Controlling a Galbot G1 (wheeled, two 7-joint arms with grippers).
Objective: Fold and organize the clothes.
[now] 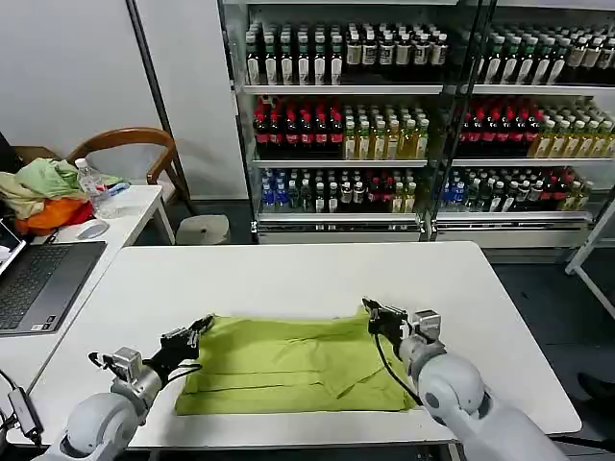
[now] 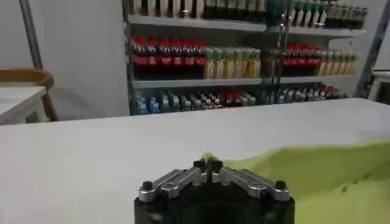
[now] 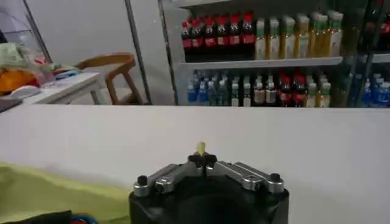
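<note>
Pinching the T-shirt (image 1: 293, 363) by far corners: left end effector (image 1: 199, 327), right end effector (image 1: 371, 311).

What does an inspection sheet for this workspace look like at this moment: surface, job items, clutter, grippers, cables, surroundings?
Surface: white rectangular table, bare around the garment.
Job's things: lime-green cotton T-shirt lying folded into a rough rectangle near the front edge, some wrinkles.
Clutter: nothing seen on this table.
Grippers: left gripper shut on the shirt's far left corner; right gripper shut on its far right corner.
Cables: black cable from the right wrist draped over the shirt.
Surroundings: side table with grey laptop, heap of pale green and orange cloth, clear plastic bottle; wooden chair; drink shelves behind.
</note>
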